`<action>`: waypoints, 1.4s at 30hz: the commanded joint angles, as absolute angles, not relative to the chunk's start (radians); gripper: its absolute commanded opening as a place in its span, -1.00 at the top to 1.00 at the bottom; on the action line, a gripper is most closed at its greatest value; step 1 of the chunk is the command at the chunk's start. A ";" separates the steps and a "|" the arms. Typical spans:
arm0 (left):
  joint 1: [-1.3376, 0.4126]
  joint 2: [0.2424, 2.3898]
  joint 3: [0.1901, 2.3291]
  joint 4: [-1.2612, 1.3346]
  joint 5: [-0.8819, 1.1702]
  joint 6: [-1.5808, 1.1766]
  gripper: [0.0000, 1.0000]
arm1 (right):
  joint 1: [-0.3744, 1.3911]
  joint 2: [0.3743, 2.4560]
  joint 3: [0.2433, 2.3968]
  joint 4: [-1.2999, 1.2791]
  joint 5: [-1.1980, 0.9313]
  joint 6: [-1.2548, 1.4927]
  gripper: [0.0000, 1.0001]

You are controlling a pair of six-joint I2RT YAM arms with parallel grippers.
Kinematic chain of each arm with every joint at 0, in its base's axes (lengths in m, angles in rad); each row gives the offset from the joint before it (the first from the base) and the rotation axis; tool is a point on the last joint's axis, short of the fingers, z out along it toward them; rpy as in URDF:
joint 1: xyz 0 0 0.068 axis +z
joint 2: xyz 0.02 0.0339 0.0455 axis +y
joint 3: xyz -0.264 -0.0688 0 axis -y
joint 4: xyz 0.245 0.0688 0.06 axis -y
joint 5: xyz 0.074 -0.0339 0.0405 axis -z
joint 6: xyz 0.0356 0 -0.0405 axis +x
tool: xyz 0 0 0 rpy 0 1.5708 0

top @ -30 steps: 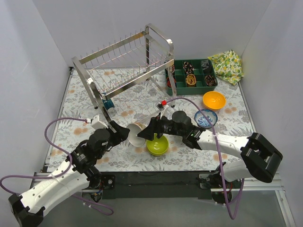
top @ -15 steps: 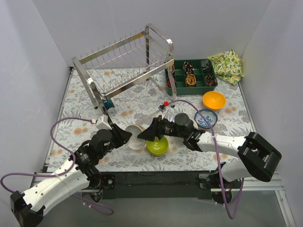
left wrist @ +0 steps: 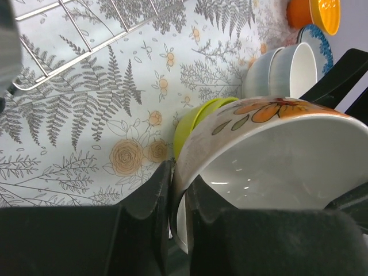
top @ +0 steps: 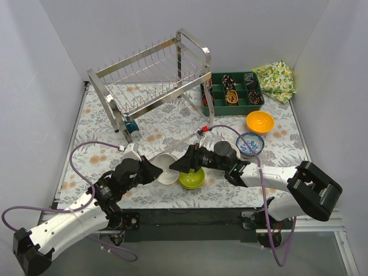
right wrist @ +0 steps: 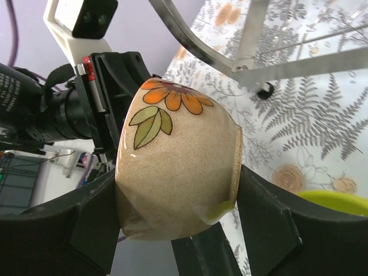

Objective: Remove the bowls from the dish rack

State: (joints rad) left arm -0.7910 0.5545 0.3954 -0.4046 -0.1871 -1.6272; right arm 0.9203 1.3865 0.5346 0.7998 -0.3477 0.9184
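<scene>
From above, the left hand (top: 153, 170) and right hand (top: 180, 165) flanked a flowered bowl (top: 167, 172) down near the counter (top: 161, 123), just beside the lime bowl (top: 191, 179) and close to the dish rack (top: 152, 80). The left wrist view showed its hand nearly closed, pinching the bowl's rim. The right wrist view showed its hand spread wide, fingers (right wrist: 89, 215) pressing both sides.

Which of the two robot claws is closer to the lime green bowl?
The right. The right gripper hangs just over the left edge of the lime green bowl; the left gripper sits farther left, across the flowered bowl that both grip.
</scene>
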 commanded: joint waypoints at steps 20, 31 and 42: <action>-0.772 0.860 0.528 -0.647 -0.230 -1.654 1.00 | 0.899 1.022 0.485 0.382 0.094 0.472 -0.59; -0.773 0.937 0.522 -0.563 -0.182 -1.624 0.61 | 0.900 1.009 0.462 0.382 0.097 0.456 -0.59; -0.773 0.778 0.564 -0.675 -0.296 -1.661 -0.50 | 0.899 1.042 0.502 0.383 0.061 0.385 -0.62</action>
